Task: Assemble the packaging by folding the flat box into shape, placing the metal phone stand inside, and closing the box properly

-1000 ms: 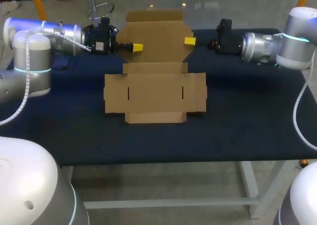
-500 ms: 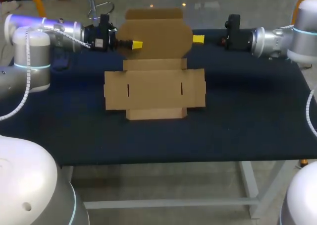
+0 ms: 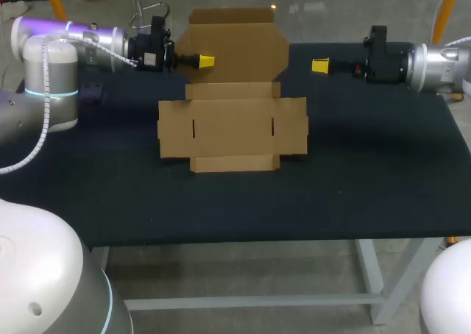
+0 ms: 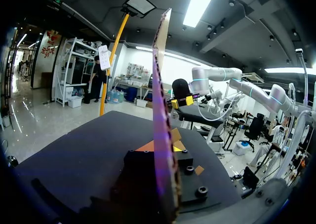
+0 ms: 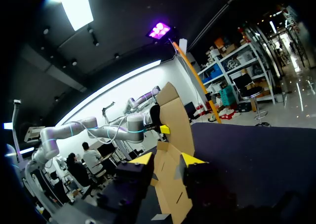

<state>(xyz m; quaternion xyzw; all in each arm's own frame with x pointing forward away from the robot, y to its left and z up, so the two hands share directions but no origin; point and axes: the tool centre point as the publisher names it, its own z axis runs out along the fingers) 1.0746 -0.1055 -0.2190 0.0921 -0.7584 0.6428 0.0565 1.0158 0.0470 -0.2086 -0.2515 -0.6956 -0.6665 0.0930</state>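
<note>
The flat cardboard box [image 3: 232,128] lies mid-table, its rear lid panel [image 3: 235,47] tilted up off the cloth. My left gripper [image 3: 207,60] is shut on that panel's left edge. In the left wrist view the panel [image 4: 160,110] rises edge-on from between the fingers of the left gripper [image 4: 168,152]. My right gripper [image 3: 319,66] hangs open to the right of the panel, clear of it. The right wrist view shows the right gripper [image 5: 166,159] with nothing between its tips and the box [image 5: 170,184] ahead. No phone stand can be made out.
A small dark object [image 3: 92,93] lies on the dark table cloth [image 3: 368,172] beside my left arm; what it is cannot be told. The box's front flap [image 3: 234,163] points toward the near edge.
My right gripper has let go of the lid panel's right edge and drawn back to the right. My left gripper, still holding the left edge, has risen a little with the panel.
</note>
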